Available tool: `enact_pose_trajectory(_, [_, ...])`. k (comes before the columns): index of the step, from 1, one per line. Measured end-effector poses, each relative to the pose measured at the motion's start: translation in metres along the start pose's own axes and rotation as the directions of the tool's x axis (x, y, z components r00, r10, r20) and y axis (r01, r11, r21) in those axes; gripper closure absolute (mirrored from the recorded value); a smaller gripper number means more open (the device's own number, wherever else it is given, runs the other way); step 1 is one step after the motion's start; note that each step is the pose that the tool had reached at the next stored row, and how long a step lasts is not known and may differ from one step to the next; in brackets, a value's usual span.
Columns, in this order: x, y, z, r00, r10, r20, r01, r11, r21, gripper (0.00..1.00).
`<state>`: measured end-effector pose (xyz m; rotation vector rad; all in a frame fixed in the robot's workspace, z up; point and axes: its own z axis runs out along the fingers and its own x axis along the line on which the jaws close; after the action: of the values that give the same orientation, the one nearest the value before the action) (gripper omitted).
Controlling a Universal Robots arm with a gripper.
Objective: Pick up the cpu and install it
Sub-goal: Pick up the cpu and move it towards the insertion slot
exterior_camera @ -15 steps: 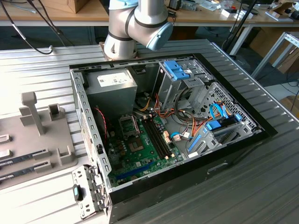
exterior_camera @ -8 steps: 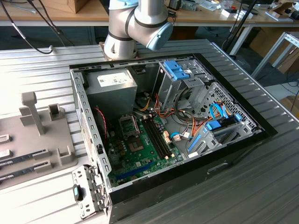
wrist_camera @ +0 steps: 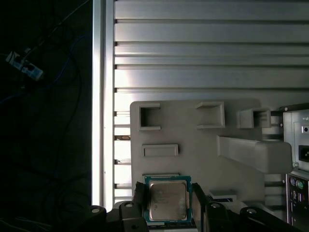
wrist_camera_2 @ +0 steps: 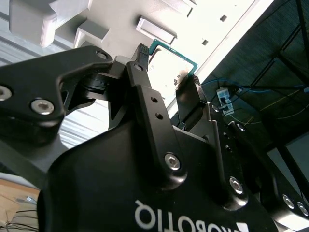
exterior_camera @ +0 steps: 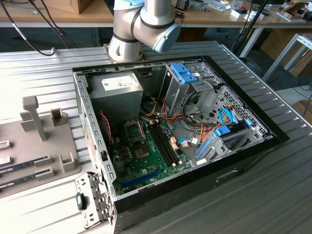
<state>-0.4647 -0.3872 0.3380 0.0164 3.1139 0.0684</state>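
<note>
The cpu (wrist_camera: 167,202), one small flat square chip with a dull silver-grey metal top framed by a thin green board edge, sat between the two black fingers (wrist_camera: 139,195) of the black end effector (wrist_camera: 168,189). In both wrist views each finger pressed against an opposite edge of the chip, so the end effector (wrist_camera_2: 168,65) was pinching the cpu (wrist_camera_2: 165,59).

Just beyond the fingertips lay one pale grey moulded plastic tray (wrist_camera: 193,140) on the ribbed aluminium surface (wrist_camera: 203,48). The chip did not touch the tray. The tray carried three open-sided square pockets, one low rectangular block and one long wedge-shaped ridge.

Off to one side of the end effector stood one open black desktop computer case (exterior_camera: 204,178). Inside it were one green motherboard (exterior_camera: 146,163) and one grey power-supply box (exterior_camera: 117,95).
</note>
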Motion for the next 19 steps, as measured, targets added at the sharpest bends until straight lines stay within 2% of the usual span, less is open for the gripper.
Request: enact_pose_trajectory(19, [-0.0001,0.0002,-0.0052,1.0000,0.000,-0.0002,0.000,1.0000,0.0001,0.53])
